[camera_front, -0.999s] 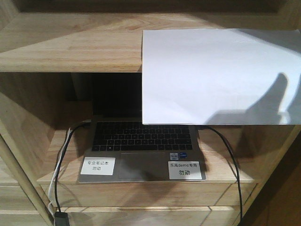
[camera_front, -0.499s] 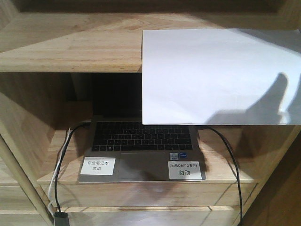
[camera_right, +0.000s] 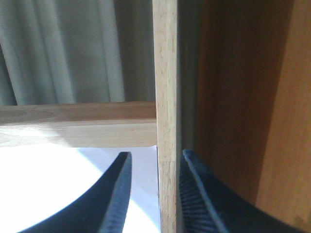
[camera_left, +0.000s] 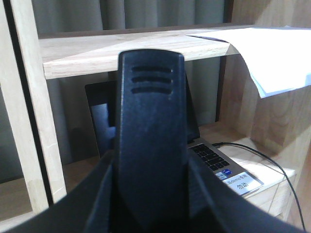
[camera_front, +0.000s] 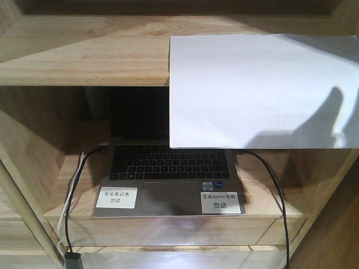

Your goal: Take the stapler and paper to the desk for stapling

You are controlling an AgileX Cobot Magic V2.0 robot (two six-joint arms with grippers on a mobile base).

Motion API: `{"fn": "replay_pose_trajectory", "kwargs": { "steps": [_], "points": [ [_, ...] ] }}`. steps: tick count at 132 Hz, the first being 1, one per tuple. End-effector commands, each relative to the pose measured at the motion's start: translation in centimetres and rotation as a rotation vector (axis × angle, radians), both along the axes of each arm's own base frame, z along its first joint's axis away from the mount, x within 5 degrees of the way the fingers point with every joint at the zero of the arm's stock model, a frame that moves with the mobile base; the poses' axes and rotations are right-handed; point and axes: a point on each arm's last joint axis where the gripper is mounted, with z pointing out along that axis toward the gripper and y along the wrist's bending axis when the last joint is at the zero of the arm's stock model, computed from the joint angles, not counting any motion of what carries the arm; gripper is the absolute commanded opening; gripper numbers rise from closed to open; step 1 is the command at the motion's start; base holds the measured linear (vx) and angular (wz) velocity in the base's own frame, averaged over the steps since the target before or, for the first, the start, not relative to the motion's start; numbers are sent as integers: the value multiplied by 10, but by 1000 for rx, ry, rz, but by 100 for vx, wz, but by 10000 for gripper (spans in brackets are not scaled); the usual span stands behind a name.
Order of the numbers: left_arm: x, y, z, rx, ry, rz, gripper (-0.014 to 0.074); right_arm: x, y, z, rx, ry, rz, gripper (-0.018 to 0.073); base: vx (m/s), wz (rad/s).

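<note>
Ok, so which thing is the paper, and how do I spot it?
Find the upper shelf board above the open laptop. The paper lies on its right side, its front part hanging down past the edge. It is big, blank and white, unlike the small printed stickers on the laptop.

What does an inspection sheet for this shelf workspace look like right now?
Surface: upper shelf board, light wood; desk not in view.
Job's things: paper lies on that board, front part overhanging; stapler, apparently, held in left gripper.
Clutter: open laptop on lower shelf, two white stickers on its palm rest.
Grippers: left gripper shut on that black body; right gripper open, over paper beside shelf upright.
Cables: black cable right of laptop; white cable left.
Surroundings: grey curtain behind shelf.
</note>
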Motion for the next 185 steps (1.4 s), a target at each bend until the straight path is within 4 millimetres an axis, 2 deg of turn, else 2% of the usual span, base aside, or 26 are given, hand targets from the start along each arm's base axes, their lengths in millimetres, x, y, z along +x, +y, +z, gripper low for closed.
{"fn": "replay_pose_trajectory", "kwargs": {
  "steps": [1, 34, 52, 66, 74, 100, 125, 137, 149, 150, 153, 164, 185],
  "points": [
    [-1, 0, 18, -59, -116, -13, -6, 0, 0, 12, -14, -85, 0, 232, 0, 0],
    [-1, 0, 18, -59, -116, -13, -6, 0, 0, 12, -13, -83, 0, 235, 0, 0],
    [-1, 0, 18, -59, -116, -13, -6, 0, 0, 12, -14, -83, 0, 267, 0, 0],
    [-1, 0, 18, -59, -116, -13, -6, 0, 0, 12, -15, -83, -1, 338, 0, 0],
    [-1, 0, 18, -59, -116, -13, -6, 0, 0, 12, -15, -83, -1, 415, 0, 0],
    [-1, 0, 18, -59, -116, -13, -6, 0, -1, 13, -35, -94, -12, 732, 0, 0],
    [-1, 0, 18, -59, -116, -13, -6, 0, -1, 13, -14, -95, -13, 717, 0, 0],
    [-1, 0, 18, -59, -116, -13, -6, 0, -1, 15, 100, -122, -16, 713, 0, 0],
    [-1, 0, 18, -59, -116, -13, -6, 0, -1, 19, 291, -175, -14, 706, 0, 0],
    [-1, 0, 18, -59, -116, -13, -6, 0, -1, 21, 358, -196, -11, 704, 0, 0],
    [-1, 0, 18, -59, -116, -13, -6, 0, -1, 21, 375, -201, -10, 704, 0, 0],
    [-1, 0, 18, -59, -116, -13, -6, -1, -1, 29, 628, -289, 14, 694, 0, 0],
    [-1, 0, 18, -59, -116, -13, -6, -2, -2, 37, 923, -432, 90, 675, 0, 0]
  ]
}}
